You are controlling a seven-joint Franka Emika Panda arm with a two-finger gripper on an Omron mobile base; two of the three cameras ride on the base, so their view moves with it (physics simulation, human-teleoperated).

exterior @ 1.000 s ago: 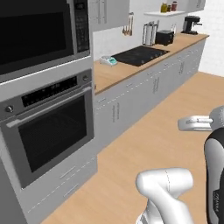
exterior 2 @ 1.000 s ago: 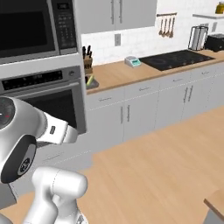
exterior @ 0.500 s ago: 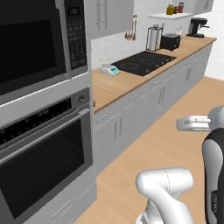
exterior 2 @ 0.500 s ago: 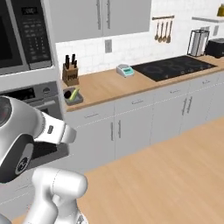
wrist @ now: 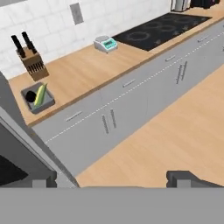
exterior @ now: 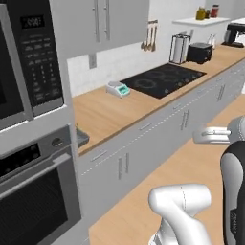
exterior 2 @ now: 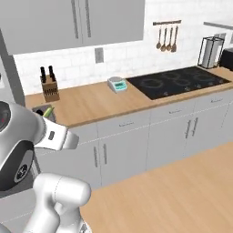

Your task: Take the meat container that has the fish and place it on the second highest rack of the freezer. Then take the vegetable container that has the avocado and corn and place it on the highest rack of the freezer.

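Left base view: the vegetable container (exterior: 81, 138) peeked past the oven (exterior: 33, 191), easily lost from sight. Right base view: it sat at the surface (exterior 2: 95, 102) edge. Hand view: the pincer (wrist: 113, 178) gaped empty, corn (wrist: 40, 94) and avocado (wrist: 30, 96) side by side; mistaking trays risked wrong order.

No text is legible; the microwave (exterior: 28, 62) display and keypad are blurred.
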